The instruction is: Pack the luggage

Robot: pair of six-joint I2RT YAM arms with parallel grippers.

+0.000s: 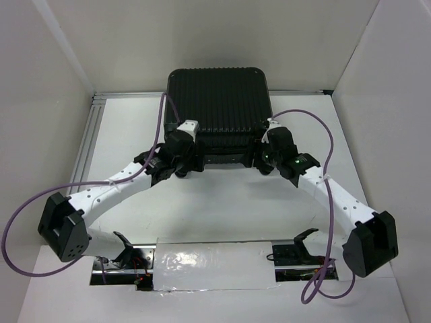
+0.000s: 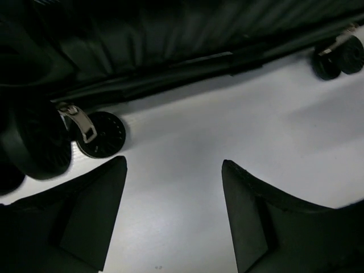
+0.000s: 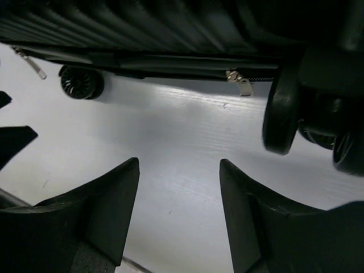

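The luggage [image 1: 219,108] lies flat and shut at the far middle of the white surface [image 1: 222,208], ribbed shell up and wheel end toward the arms. The left arm [image 1: 111,188] and right arm [image 1: 333,195] both reach to that near edge, one at each corner. Each wrist view shows its own jaws apart and holding nothing, hovering well above bare surface just short of the case.

With the lid down and nothing to pack in sight, the step in hand looks like getting the case open at its seam (a judgement, not something shown). The right wrist view offers the best handle, a small metal zipper pull [image 3: 242,83] hanging at the seam just beside the big near wheel [image 3: 281,114]. The right jaws would do well to come in low and square to the seam and pinch only the tab, keeping clear of that wheel. The left jaws could brace the shell near their own small wheel [image 2: 101,134] so the light case does not slide.

From above, the wrists cover both sets of jaws. The metal piece [image 2: 79,122] beside the left wheel may be a second pull or a bracket, and I cannot tell which. The contents, and how far the zip is run, are hidden.
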